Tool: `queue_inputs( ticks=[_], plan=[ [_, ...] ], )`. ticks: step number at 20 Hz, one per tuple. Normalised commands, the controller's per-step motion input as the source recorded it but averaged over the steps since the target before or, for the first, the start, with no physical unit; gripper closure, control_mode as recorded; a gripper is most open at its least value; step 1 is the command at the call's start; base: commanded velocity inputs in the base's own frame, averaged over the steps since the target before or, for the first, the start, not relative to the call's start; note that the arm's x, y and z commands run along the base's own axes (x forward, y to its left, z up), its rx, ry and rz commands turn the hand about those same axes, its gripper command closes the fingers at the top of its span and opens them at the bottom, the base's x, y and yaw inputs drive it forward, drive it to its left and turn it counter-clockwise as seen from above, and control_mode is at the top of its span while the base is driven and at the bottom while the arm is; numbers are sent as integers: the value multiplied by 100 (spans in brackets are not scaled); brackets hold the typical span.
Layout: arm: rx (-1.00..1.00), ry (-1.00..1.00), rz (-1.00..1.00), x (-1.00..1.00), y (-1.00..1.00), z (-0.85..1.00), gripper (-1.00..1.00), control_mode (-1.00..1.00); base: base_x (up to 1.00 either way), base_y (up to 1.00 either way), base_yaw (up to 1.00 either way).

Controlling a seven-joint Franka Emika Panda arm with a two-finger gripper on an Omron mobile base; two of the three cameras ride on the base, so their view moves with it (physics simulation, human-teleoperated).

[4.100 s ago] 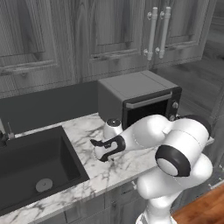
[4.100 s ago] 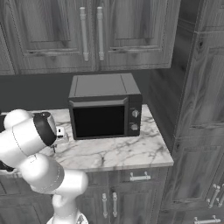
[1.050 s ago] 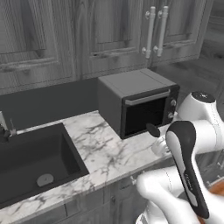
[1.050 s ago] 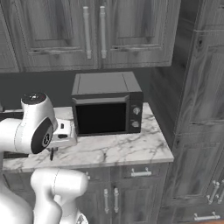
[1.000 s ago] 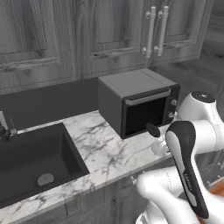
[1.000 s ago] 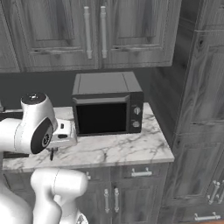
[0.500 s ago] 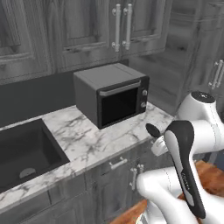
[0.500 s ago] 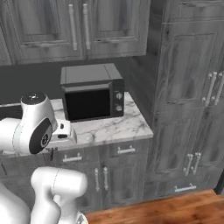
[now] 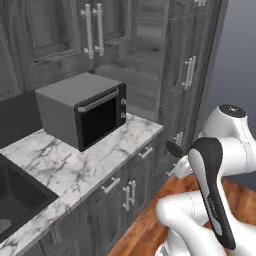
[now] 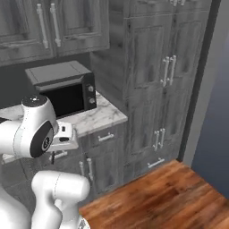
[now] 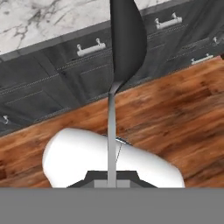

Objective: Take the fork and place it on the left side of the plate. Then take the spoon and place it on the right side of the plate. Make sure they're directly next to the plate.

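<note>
- Claw (image 11: 112, 183) clamped on the spoon's (image 11: 124, 39) thin handle, over the wooden floor (image 11: 183, 109) in front of the cabinets (image 11: 52, 92).
- Spoon: dark grey, oval bowl, straight handle.
- Fingertips hard to make out; handle's lower end hidden.
- Long axis runs straight out from claw, bowl pointing towards marble bench (image 11: 39, 17).

The microwave (image 9: 82, 109) sits on the bench (image 9: 75, 162), against the wall under the upper cabinets (image 9: 60, 30). A sink (image 9: 15, 197) lies left of it. Tall cupboards (image 10: 156, 85) stand right of the bench, above the wooden floor (image 10: 170, 197).
</note>
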Motion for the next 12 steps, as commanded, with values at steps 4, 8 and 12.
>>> queue_inputs(
  ticks=[4,8,12],
  plan=[
    [0,0,0,0,0,0,100,100,-57,24,-60],
    [0,0,0,0,0,0,100,100,-59,20,-60],
    [0,0,0,0,0,0,100,100,-67,13,-60]
  ],
)
